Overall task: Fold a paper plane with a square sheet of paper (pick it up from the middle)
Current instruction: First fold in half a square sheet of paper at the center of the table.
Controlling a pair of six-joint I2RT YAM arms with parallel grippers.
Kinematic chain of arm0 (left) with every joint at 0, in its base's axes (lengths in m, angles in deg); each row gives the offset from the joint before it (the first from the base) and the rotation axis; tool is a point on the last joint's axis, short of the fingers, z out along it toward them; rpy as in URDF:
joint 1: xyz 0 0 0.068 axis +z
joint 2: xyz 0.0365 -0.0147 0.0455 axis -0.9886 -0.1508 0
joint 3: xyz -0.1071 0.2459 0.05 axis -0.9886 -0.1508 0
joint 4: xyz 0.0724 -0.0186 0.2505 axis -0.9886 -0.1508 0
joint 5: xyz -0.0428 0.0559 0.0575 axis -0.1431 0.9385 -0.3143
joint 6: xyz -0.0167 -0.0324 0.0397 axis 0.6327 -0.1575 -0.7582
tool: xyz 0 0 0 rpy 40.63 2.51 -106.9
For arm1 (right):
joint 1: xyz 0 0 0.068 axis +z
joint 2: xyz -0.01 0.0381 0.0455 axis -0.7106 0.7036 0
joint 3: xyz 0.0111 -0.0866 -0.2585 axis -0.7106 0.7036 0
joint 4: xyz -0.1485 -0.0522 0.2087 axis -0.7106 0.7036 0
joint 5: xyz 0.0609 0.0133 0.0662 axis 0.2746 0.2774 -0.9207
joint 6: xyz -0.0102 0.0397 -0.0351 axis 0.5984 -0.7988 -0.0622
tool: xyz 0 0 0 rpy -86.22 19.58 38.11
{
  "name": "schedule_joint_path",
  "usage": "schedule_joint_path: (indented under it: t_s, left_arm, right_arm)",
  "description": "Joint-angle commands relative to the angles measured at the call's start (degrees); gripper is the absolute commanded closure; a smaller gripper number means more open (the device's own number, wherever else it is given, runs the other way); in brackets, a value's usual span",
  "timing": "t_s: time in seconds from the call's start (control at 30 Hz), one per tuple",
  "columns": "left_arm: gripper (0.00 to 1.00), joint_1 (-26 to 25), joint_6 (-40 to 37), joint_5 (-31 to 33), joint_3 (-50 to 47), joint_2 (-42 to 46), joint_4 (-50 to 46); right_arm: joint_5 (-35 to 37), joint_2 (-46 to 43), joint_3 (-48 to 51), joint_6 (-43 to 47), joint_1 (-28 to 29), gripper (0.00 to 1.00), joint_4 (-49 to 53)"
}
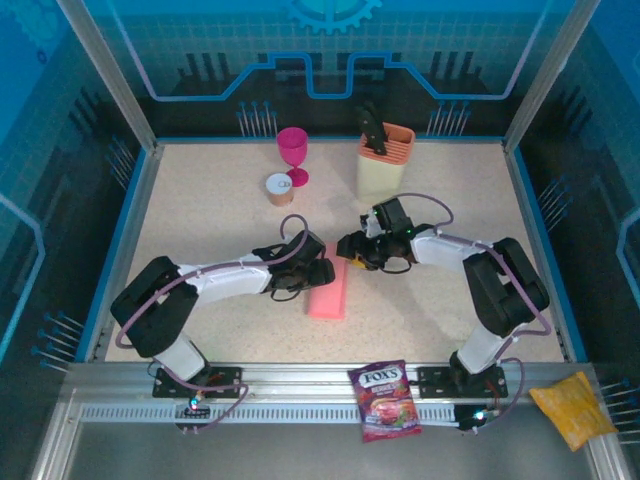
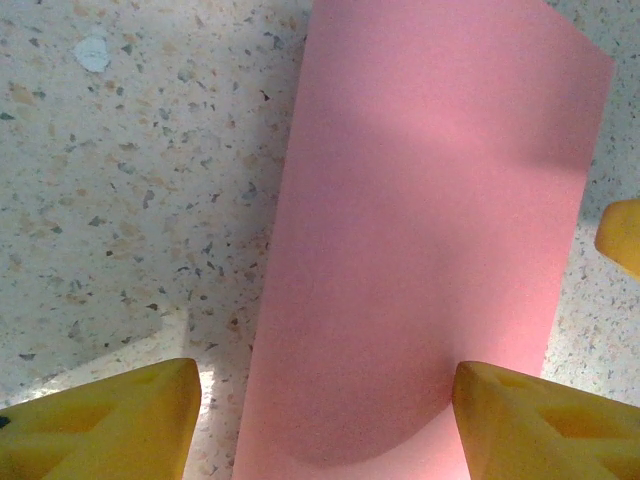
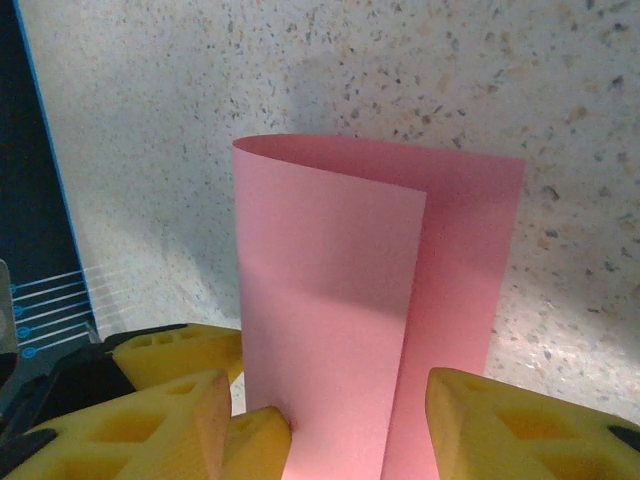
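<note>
The yellow fingers [image 2: 100, 425] of the left hand [image 2: 325, 400] sit closest to the left wrist lens, spread apart and clamping nothing. One finger is over the bare surface [image 2: 120, 200]. The other overlaps the edge of the square sheet of paper [image 2: 420, 250].

The sheet lies at the centre of the surface, doubled over into a long salmon-pink strip running 12 to 6 o'clock in the top view. In the right wrist view the upper layer curls over at a loose, uncreased fold. Its free edge stops short of the lower layer's edge.

The right hand [image 3: 330, 400] straddles the strip with its fingers apart; no clamp on the sheet is visible. In the top view the left hand meets the strip from 9 o'clock, the right hand from 1 o'clock at its far end.

- **11 o'clock of the sheet:** a magenta goblet [image 1: 293, 152] and a small round container [image 1: 279, 188].
- **1 o'clock:** a cream holder [image 1: 385, 165] with dark handles.
- **5 o'clock, on the near rail:** a purple candy bag [image 1: 384, 400].
- **4 o'clock:** a yellow bag [image 1: 572, 408].
</note>
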Motion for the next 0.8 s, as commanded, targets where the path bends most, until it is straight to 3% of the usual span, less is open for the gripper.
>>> schedule_joint_path:
  t_s: [0.0, 0.2, 0.47, 0.57, 0.77]
  left_arm:
    - [0.31, 0.4, 0.2, -1.4, -0.5, 1.7, 0.6]
    - [0.31, 0.3, 0.0, -1.3, -0.4, 1.9, 0.6]
    - [0.3, 0.3, 0.0, -1.2, -0.3, 1.8, 0.5]
    - [0.3, 0.4, 0.0, -1.2, -0.4, 1.9, 0.5]
    - [0.3, 0.3, -0.3, -1.4, 0.0, 1.8, 0.5]
  right_arm:
    - [-2.4, 1.6, -0.7, -1.3, -0.6, 0.45, -2.1]
    - [-3.0, 2.4, -0.1, -2.0, -0.8, 0.45, -3.6]
    - [-3.9, 3.1, 0.7, -2.6, -1.1, 0.58, -5.1]
    - [-4.0, 3.3, 0.8, -2.2, -1.3, 0.65, -5.0]
    - [-4.1, 3.7, 0.5, -1.2, -1.8, 0.89, -4.1]
